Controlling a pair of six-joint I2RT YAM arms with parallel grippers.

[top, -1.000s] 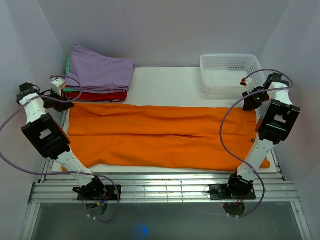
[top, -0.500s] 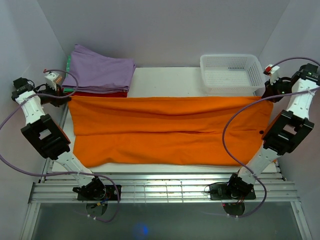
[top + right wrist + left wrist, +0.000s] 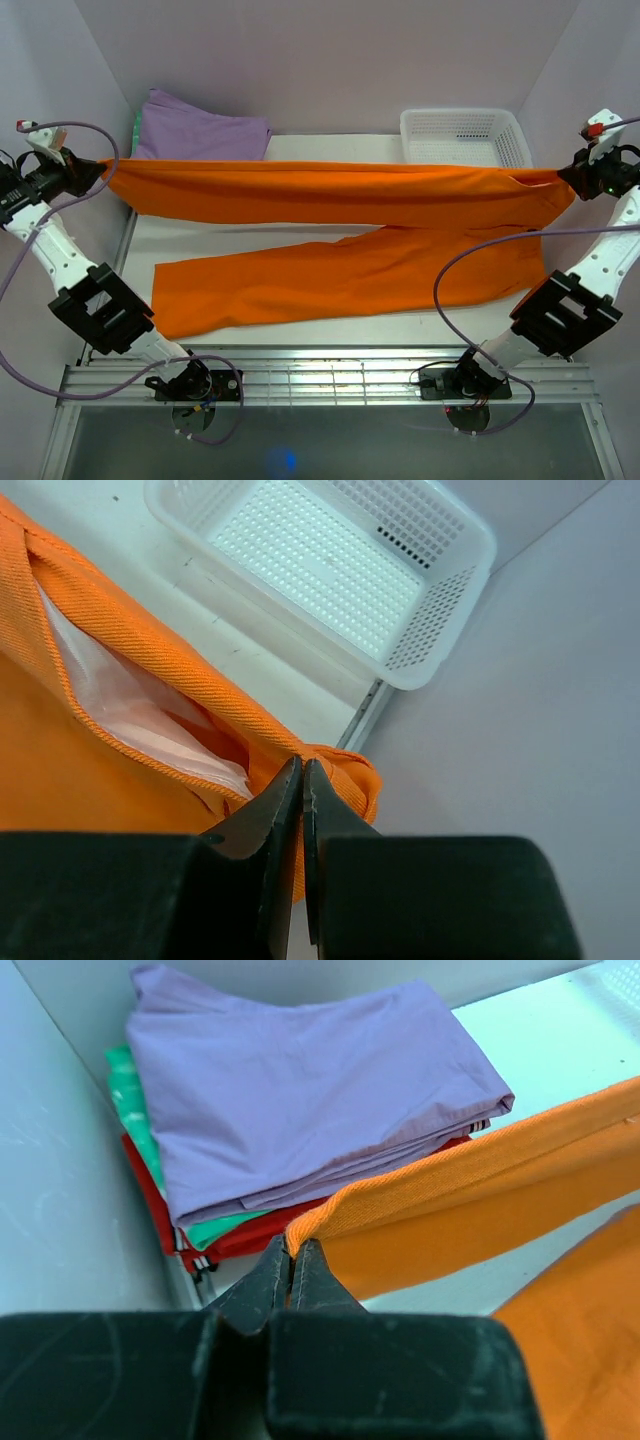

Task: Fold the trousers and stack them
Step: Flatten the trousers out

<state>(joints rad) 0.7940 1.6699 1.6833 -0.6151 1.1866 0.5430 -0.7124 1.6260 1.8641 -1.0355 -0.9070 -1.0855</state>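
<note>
**Item:** orange trousers (image 3: 330,270). They lie lengthways across the white table (image 3: 340,150). The far long edge is raised and strung taut between my two claws. The lower part lies on the tabletop, skewed toward the near left.

**My left claw** (image 3: 291,1260): pinched tight on the corner of the raised edge, up by the left wall.

**My right claw** (image 3: 301,770): pinched tight on the waistband corner, with pale pocket lining showing just below it. The white basket (image 3: 330,570) is near, beyond the cloth.

**Stack:** lilac garment (image 3: 300,1090) on top, green garment (image 3: 135,1120) under it, red garment (image 3: 150,1200) lowest, in the far left corner.

**Step in hand, as I judge it:** lifting the far long edge, taut between both claws.

**Next move calls for:** both claws opening together to let go of the raised edge.

**Hard to make out:**
- How much cloth each claw has bitten.
- The trousers' near right end, which sits behind my right arm.
- Most of the stack from above, which is behind the raised cloth.
- The lower part of both wrist views, which my own claw bodies block.
</note>
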